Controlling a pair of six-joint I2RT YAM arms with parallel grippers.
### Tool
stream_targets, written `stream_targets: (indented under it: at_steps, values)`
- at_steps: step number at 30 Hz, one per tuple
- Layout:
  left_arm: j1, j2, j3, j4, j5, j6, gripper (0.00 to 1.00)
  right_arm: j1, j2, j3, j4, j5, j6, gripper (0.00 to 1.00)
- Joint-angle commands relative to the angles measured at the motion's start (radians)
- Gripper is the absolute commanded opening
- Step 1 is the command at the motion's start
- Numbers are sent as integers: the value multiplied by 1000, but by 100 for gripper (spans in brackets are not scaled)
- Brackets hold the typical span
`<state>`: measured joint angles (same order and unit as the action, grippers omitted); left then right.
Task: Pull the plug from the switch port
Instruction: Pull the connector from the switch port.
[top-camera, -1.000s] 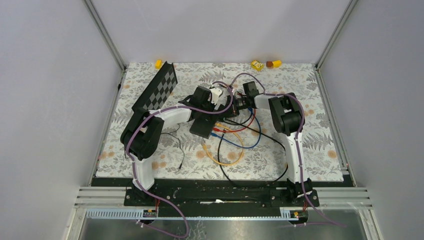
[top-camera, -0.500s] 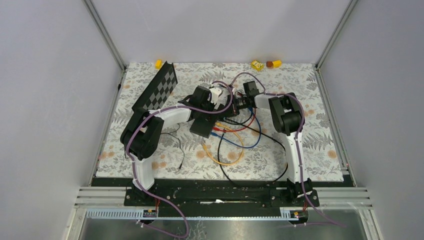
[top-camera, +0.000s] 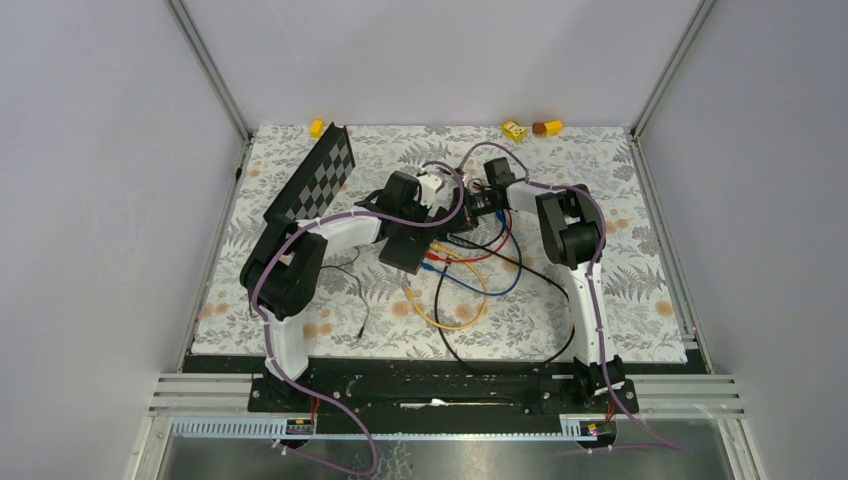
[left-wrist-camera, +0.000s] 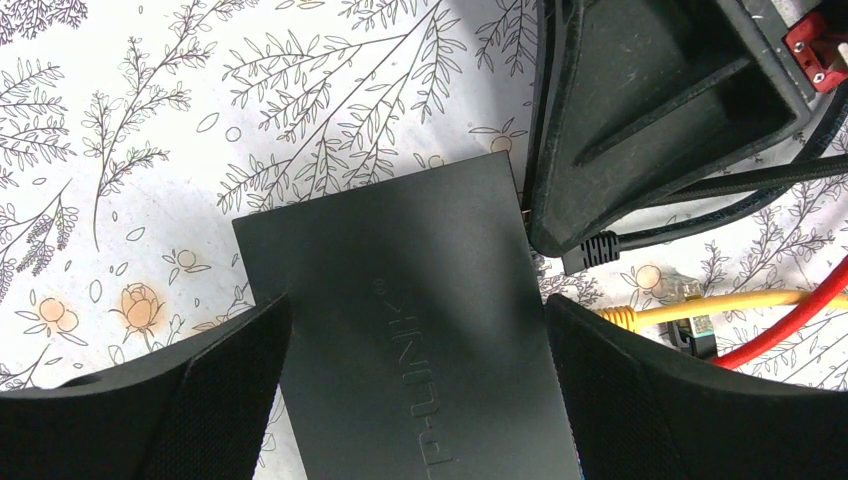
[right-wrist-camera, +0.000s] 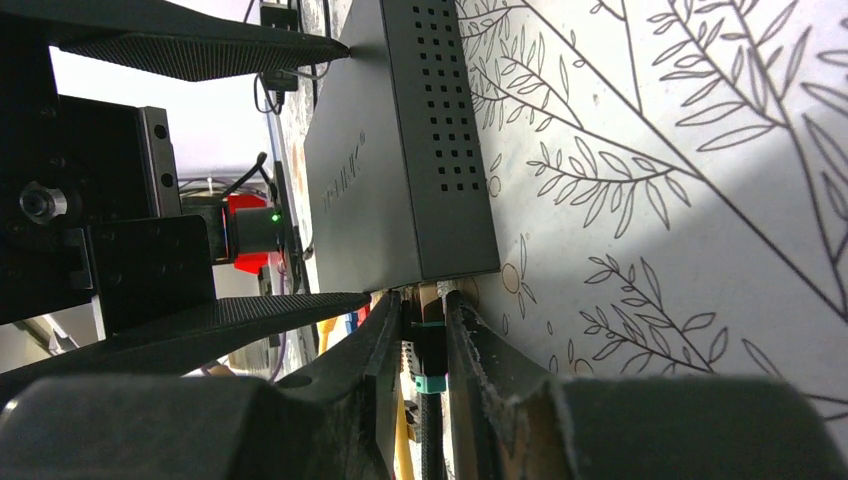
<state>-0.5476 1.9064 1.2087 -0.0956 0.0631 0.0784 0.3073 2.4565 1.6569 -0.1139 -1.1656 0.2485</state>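
Note:
The switch is a flat matte-black box with raised lettering, lying on the flowered mat. My left gripper comes down over it, one pad against each long edge, wide open. In the right wrist view the switch shows its vented side. The right gripper is shut on a black plug with a teal band, right at the switch's port edge. Whether the plug's nose still sits in the port is hidden by the fingers. In the left wrist view the right gripper's fingertips touch the switch's corner.
Yellow, red and blue cables lie tangled just right of the switch, looping toward the near edge. A chequered board leans at the back left. Small yellow objects sit by the back wall. A thin black wire trails near the left arm.
The right arm's wrist has shifted slightly toward the back left. The left arm and the switch have stayed put.

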Motion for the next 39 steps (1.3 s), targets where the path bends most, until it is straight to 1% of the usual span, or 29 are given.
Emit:
stream_targets:
  at_steps: [1, 5, 10, 13, 16, 19, 21, 26, 30, 35, 39]
  values:
    - [32, -23, -23, -43, -37, 18, 96, -33, 62, 88, -251, 119, -183, 0]
    - [34, -23, -23, -41, -40, 14, 96, -34, 58, 69, -243, 113, -162, 0]
    - [44, -25, -23, -40, -29, -11, 96, -33, 11, -66, -32, 122, -6, 0]
    - [47, -28, -24, -45, -23, -13, 96, -33, 0, -96, 14, 141, 24, 0]
    - [49, -33, -23, -47, -24, -12, 96, -36, 5, -58, -33, 153, -34, 0]
    - [52, -39, -25, -47, -25, -11, 96, -37, 30, 56, -203, 178, -172, 0]
    - [53, -40, -25, -47, -26, -11, 96, -40, 44, 103, -299, 185, -235, 0]
    - [55, -37, -23, -46, -24, -15, 96, -42, 44, 107, -312, 158, -228, 0]
    - [55, -44, -22, -48, -14, -17, 96, -42, 37, 64, -239, 130, -166, 0]
    - [62, -118, -71, 15, 94, -18, 98, -42, 43, 58, -228, 132, -161, 0]
    - [61, -179, -107, 72, 179, -26, 99, -42, 54, 62, -228, 129, -160, 0]
